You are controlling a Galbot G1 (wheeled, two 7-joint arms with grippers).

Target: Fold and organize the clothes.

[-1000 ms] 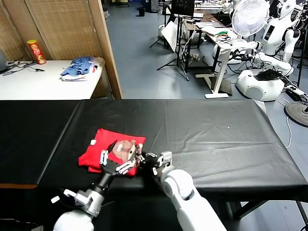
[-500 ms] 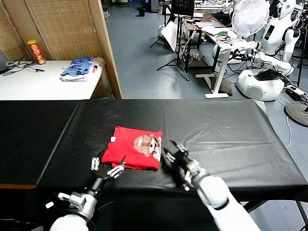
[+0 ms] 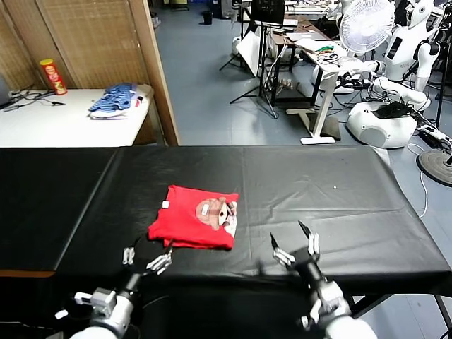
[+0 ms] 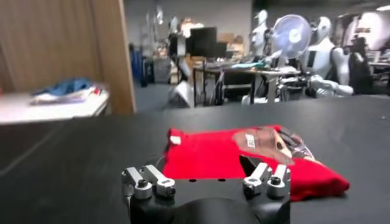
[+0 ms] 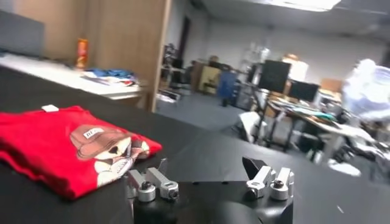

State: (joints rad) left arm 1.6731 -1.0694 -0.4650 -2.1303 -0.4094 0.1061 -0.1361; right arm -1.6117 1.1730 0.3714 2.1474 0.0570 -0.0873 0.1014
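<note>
Black table [image 3: 339,183] spans the frame; at its lower edge, left gripper [image 3: 147,257] lower left and right gripper [image 3: 295,248] lower centre-right both stand released, holding nothing. Folded red shirt [image 3: 194,216] lies flat just beyond, centre-left, untouched. Blue pile [image 3: 113,99] sits upper left on white table [image 3: 63,127].

Right gripper [image 3: 292,247] let go, both arms pulled back, T-shirt [image 3: 194,217] shifted right

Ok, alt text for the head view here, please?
A folded red T-shirt, printed graphic facing up, lies on a black-covered table. The left gripper and right gripper sit open at the table's near edge, on either side of the shirt, neither touching it.
</note>
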